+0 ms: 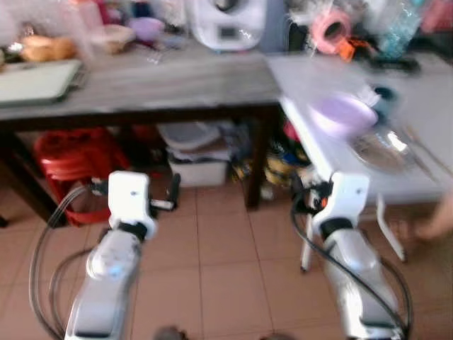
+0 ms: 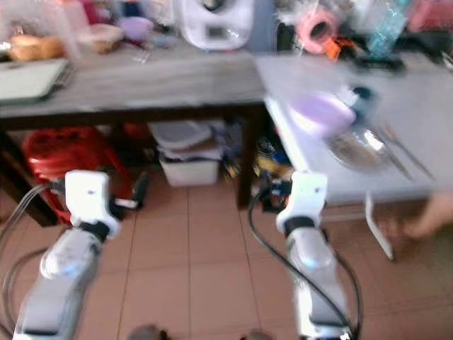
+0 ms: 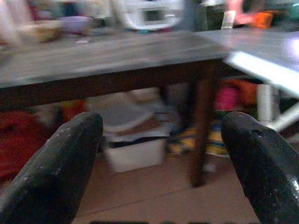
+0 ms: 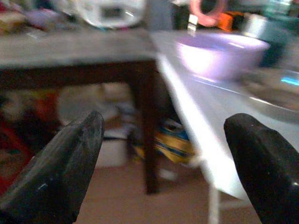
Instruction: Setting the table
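The views are blurred. A white table [image 1: 432,99] stands at the right. On it are a purple bowl [image 1: 343,113], a shiny metal plate [image 1: 382,150] and a thin utensil [image 1: 426,154] beside the plate. Both arms are held a little above table height over the tiled floor, short of the tables. My left gripper [image 3: 161,154] is open and empty, facing the dark wooden table [image 1: 177,81]. My right gripper [image 4: 163,158] is open and empty too, a little higher than the white table's top and short of its near edge, with the purple bowl [image 4: 219,51] ahead of it.
A person's leg [image 1: 435,223] shows at the right edge, below the white table. Under the wooden table are red stools [image 1: 74,159] and white bins [image 1: 198,170]. On it are a white appliance [image 1: 226,25], a pale tray [image 1: 39,81] and bread [image 1: 46,48].
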Robot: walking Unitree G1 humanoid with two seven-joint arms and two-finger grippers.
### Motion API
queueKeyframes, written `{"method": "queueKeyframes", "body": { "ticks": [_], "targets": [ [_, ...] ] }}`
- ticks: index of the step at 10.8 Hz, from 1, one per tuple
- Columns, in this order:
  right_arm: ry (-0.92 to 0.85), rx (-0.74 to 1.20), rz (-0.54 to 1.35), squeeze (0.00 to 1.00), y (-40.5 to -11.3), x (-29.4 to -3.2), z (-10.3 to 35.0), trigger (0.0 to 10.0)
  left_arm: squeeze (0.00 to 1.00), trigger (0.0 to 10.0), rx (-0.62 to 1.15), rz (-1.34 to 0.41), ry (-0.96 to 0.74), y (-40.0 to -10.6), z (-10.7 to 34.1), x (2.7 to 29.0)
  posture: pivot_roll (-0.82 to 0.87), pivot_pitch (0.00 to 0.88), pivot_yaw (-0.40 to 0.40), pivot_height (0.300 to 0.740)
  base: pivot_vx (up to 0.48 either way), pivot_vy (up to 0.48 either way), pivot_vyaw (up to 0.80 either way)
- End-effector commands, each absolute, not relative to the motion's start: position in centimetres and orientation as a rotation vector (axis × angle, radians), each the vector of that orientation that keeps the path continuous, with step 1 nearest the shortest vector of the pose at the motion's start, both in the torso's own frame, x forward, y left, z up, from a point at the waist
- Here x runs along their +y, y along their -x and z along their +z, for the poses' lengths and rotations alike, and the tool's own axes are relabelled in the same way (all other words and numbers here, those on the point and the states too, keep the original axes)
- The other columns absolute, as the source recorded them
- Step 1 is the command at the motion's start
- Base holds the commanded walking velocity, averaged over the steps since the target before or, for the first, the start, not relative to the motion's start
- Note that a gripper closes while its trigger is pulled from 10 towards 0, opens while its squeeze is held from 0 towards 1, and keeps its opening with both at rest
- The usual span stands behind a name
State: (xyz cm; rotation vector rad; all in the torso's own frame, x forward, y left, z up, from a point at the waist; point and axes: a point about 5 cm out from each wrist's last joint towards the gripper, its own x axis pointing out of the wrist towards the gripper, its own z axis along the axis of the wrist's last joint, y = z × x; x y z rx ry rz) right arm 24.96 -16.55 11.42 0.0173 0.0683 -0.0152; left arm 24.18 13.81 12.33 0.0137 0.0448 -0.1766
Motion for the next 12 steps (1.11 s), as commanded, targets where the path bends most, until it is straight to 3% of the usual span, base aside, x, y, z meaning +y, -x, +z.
{"method": "queueKeyframes", "body": {
  "ticks": [1, 12],
  "targets": [
    [-0.017, 0.039, -0.018, 0.0, -25.12, -16.51, 12.14, 10.0, 0.0, 10.0, 0.033, -0.16, -0.034, -24.27, 12.73, 14.37, 0.01, 0.0, 0.02, 0.74, 0.0, -0.326, 0.0],
    [-0.014, 0.04, -0.02, 0.0, -25.31, -16.58, 12.25, 10.0, 0.0, 10.0, 0.019, -0.16, -0.027, -24.75, 13.03, 14.34, 0.01, 0.0, 0.018, 0.74, 0.0, -0.282, 0.0]
  ]
}}
